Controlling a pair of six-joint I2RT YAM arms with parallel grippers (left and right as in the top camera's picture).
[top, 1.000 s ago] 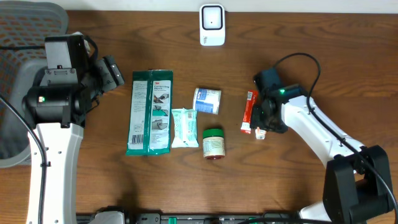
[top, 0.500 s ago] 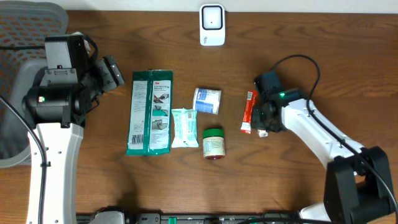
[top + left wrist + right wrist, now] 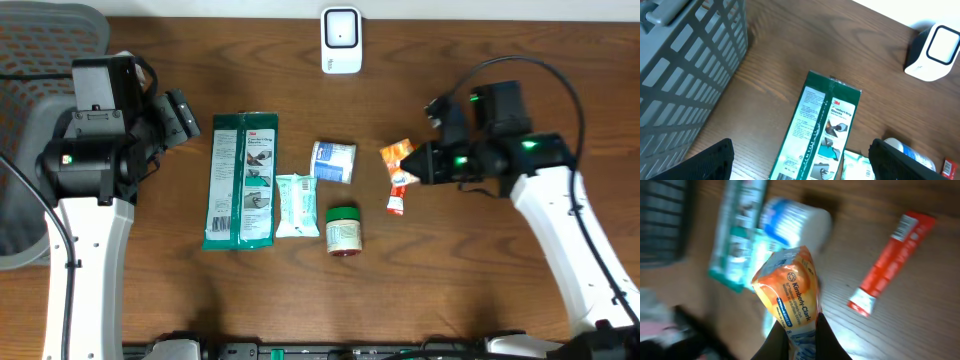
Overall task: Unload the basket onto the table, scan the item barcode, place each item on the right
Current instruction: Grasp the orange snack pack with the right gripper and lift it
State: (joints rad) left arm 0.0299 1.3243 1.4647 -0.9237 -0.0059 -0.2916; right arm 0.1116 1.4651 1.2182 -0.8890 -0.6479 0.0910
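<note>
Gripping orange packet (image 3: 788,289) endwise, right jaws; long axis points left.

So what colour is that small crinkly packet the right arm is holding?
Mostly orange with blue-and-white print; the small packet shows best in the right wrist view.

High above, looking straight down on the whole table (image 3: 450,290). On the left wrist, near, looking down over the green packet (image 3: 820,135) toward the white scanner (image 3: 934,52). On the right wrist, very near, blurry. Shared by all three: the green packet.
</note>
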